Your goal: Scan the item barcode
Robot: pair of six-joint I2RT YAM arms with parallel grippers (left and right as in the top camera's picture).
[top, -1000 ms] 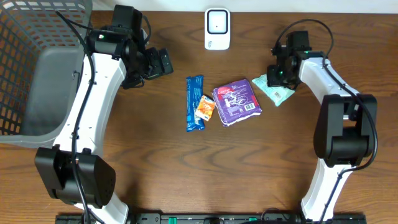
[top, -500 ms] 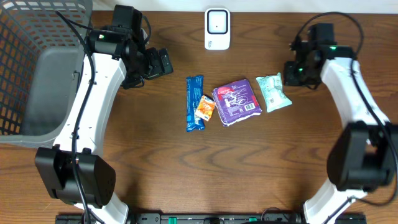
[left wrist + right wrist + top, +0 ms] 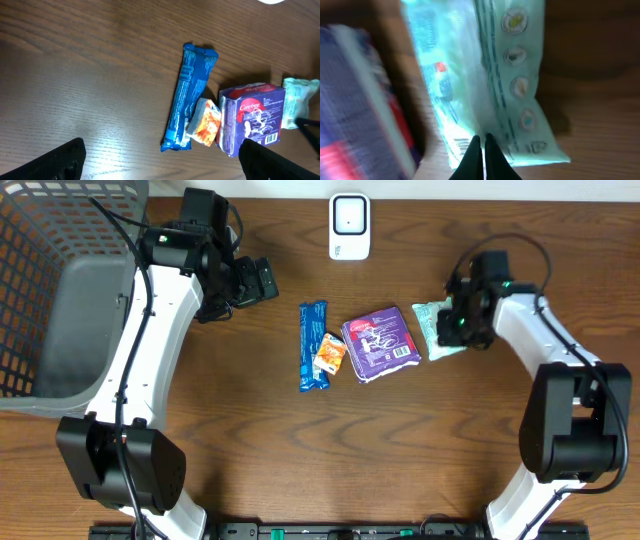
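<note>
returning from a brief retreat, the right hand [image 3: 458, 327], pinched shut and empty, is brought back over the mint-green packet [image 3: 431, 317] lying on the bench [image 3: 300, 460] beside the purple pack [image 3: 380, 345]; nothing is yet presented to the scanner [image 3: 349, 226]. the left hand [image 3: 263, 280] is held wide.

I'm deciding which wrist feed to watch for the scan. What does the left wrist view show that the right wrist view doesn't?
Only the left wrist view: the blue wrapper and the small orange packet beside it, with a broad stretch of wooden table.
Only the right wrist view: the row of round icons printed on the mint-green packet.
Both: the tip of the right gripper, the mint-green packet and the purple pack next to it, small from the left wrist, close and blurred from the right.
</note>
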